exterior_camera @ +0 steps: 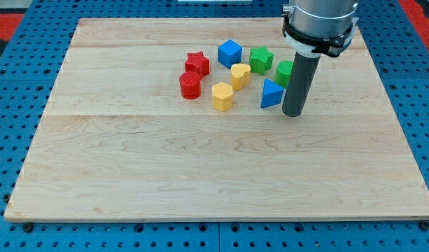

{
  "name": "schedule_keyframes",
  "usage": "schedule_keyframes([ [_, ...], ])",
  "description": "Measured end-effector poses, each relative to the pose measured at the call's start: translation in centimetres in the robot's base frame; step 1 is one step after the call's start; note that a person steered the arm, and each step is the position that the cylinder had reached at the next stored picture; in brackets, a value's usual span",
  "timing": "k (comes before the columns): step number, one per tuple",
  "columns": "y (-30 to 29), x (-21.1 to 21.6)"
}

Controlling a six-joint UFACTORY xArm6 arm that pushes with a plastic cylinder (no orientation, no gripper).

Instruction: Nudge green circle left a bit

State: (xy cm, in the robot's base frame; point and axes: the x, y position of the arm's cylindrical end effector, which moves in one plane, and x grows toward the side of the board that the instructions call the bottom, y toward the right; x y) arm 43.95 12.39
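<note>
The green circle (pixel 284 71) sits on the wooden board (pixel 200 182) at the upper right of the block cluster, partly hidden behind my rod. My tip (pixel 293 113) rests on the board just below and to the right of the green circle, right beside the blue triangle (pixel 271 94). The green star (pixel 261 59) lies up and to the left of the green circle.
To the left lie a blue cube (pixel 229 52), a yellow heart (pixel 240 75), a yellow hexagon (pixel 222 96), a red star (pixel 197 64) and a red cylinder (pixel 190 85). The board sits on a blue pegboard (pixel 18 84).
</note>
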Motion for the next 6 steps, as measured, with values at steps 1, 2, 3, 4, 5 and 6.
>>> schedule_keyframes([
  [1, 0.0, 0.0],
  [2, 0.0, 0.0],
  [3, 0.1, -0.1],
  [4, 0.8, -0.1],
  [5, 1.8, -1.1],
  [6, 3.5, -3.2],
])
